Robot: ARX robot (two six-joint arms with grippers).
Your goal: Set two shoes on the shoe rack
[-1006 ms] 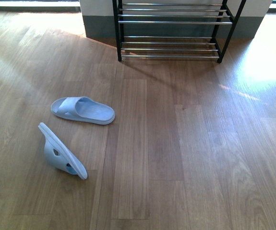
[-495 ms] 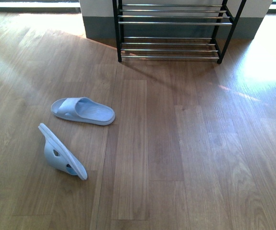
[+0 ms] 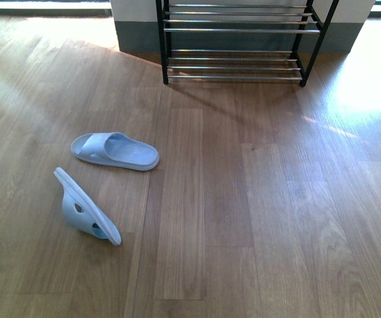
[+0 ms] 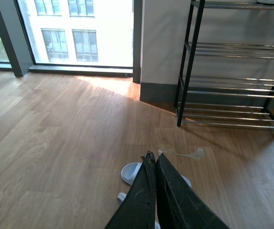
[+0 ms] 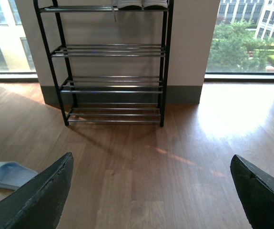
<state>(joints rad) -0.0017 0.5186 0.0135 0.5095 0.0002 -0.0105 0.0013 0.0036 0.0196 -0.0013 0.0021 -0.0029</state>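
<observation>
Neither arm shows in the front view. In the left wrist view the left gripper (image 4: 155, 160) has its two dark fingers (image 4: 141, 200) pressed together tip to tip with nothing between them, held above the floor. In the right wrist view the right gripper (image 5: 151, 191) stands with its fingers (image 5: 41, 198) spread wide, one at each side of the picture, nothing between them.

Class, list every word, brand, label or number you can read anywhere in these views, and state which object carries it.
None: no readable text in any view.
Pale blue slide sandals: plain, no brand visible.
Shoe rack: bare bars, no label.
Shoes on the rack's top tier: only the soles show, no marking legible.
</observation>
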